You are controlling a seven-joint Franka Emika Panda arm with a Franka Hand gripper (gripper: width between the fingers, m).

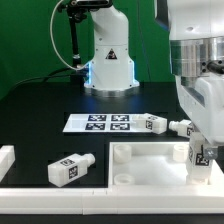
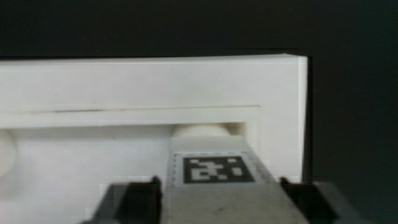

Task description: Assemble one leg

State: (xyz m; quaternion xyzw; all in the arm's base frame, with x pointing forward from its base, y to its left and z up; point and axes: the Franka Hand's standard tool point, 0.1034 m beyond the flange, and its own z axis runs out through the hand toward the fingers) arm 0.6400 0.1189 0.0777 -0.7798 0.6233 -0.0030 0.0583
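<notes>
On the black tabletop (image 1: 30, 120), a spare leg (image 1: 70, 168) lies on its side at about 8 o'clock, out of the way because it is not needed yet. The marker board (image 1: 97, 122) sits flat near the middle. At 4 o'clock the end effector (image 1: 200, 160) is clamped on the leg (image 1: 201, 152), holding it over a corner of the big white panel (image 1: 145, 160). This is probably so its peg end can go in there. The leg is short, white and blocky, with a black-and-white square tag (image 2: 215, 167).
</notes>
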